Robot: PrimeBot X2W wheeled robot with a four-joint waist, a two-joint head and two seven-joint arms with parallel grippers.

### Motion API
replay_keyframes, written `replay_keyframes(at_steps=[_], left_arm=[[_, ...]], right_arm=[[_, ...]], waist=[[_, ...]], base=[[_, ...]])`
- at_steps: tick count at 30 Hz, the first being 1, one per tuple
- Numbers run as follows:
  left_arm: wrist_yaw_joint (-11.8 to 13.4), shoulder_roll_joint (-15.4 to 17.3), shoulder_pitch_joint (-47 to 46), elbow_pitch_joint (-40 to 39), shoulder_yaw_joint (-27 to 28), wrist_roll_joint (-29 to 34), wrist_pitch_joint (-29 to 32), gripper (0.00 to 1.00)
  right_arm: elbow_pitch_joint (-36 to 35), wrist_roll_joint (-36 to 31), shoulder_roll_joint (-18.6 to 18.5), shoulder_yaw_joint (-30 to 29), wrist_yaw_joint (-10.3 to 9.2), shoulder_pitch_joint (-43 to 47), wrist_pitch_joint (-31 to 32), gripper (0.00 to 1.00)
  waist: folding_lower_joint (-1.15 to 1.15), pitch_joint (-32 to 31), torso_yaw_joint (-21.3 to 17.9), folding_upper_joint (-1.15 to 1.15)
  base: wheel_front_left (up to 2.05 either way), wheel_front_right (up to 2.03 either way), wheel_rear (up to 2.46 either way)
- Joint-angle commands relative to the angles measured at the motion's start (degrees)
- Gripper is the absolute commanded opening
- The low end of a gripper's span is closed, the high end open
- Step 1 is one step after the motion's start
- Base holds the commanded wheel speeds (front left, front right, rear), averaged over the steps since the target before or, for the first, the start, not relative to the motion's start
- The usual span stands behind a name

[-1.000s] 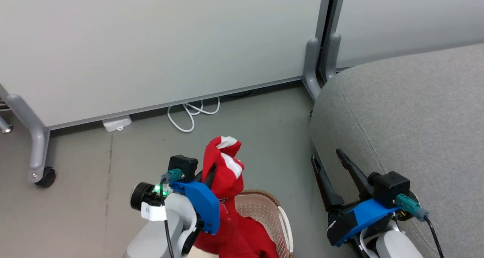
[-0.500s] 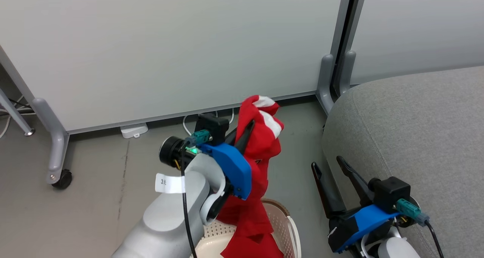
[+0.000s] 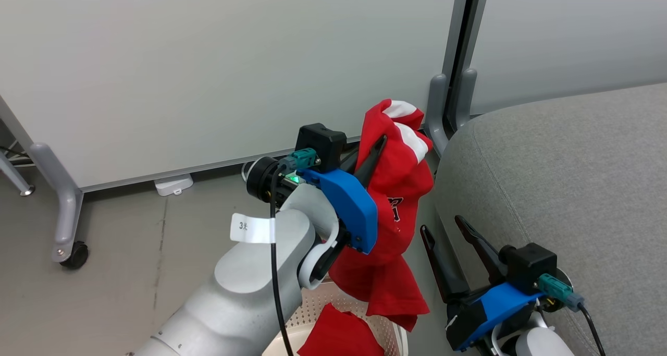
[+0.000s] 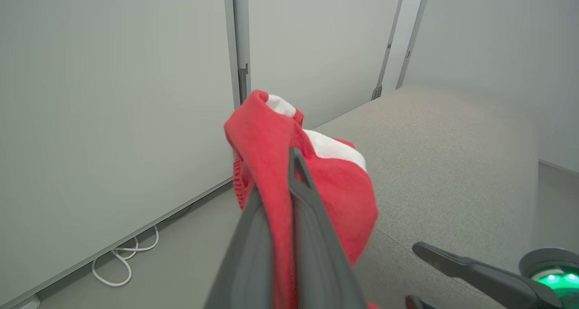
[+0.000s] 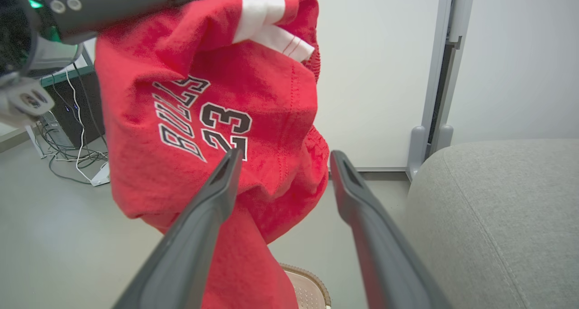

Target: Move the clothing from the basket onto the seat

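My left gripper (image 3: 372,147) is shut on a red piece of clothing (image 3: 396,205) with white panels, which hangs in the air above the basket (image 3: 398,338) and just left of the grey seat (image 3: 563,179). In the left wrist view the fingers (image 4: 296,173) pinch the clothing (image 4: 348,191) with the seat (image 4: 443,164) beyond. A second red garment (image 3: 338,338) lies in the basket. My right gripper (image 3: 442,225) stands open beside the seat's edge. In the right wrist view that gripper (image 5: 285,154) faces the hanging clothing (image 5: 217,96), printed with black-and-white lettering and a number, without touching it.
Pale partition panels stand behind, with grey feet (image 3: 435,106) and a caster wheel (image 3: 75,254) on the floor. A white cable (image 4: 122,263) and a white adapter (image 3: 172,184) lie along the panel base. A dark computer case and cables (image 5: 68,132) sit further left.
My left arm has lifted the clothing higher and carried it right, out of the basket and closer to the seat. The head view has shifted too. The right gripper stays open in place.
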Motion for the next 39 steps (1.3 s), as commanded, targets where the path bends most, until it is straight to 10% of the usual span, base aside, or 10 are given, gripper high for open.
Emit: replay_keyframes(at_steps=[1,21,39], left_arm=[[0.33,0.05,-0.72,0.29,-0.44,-0.37,-0.3,0.0],[0.95,0.02,-3.1,4.58,-6.34,-6.45,-3.49,0.0],[1.81,0.02,-4.09,3.11,-12.07,-11.73,-4.35,0.0]], right_arm=[[-0.27,-0.19,-0.21,0.07,0.03,0.5,0.14,1.0],[-2.46,3.52,-0.21,9.67,0.03,-0.4,2.3,1.0],[18.96,5.98,-0.19,17.89,0.03,-16.01,-3.83,1.0]], waist=[[0.0,0.12,-0.15,0.0],[0.0,1.41,-0.73,0.0],[0.0,1.13,0.13,0.0]], base=[[0.0,0.0,0.0],[0.0,0.0,0.0],[0.0,0.0,0.0]])
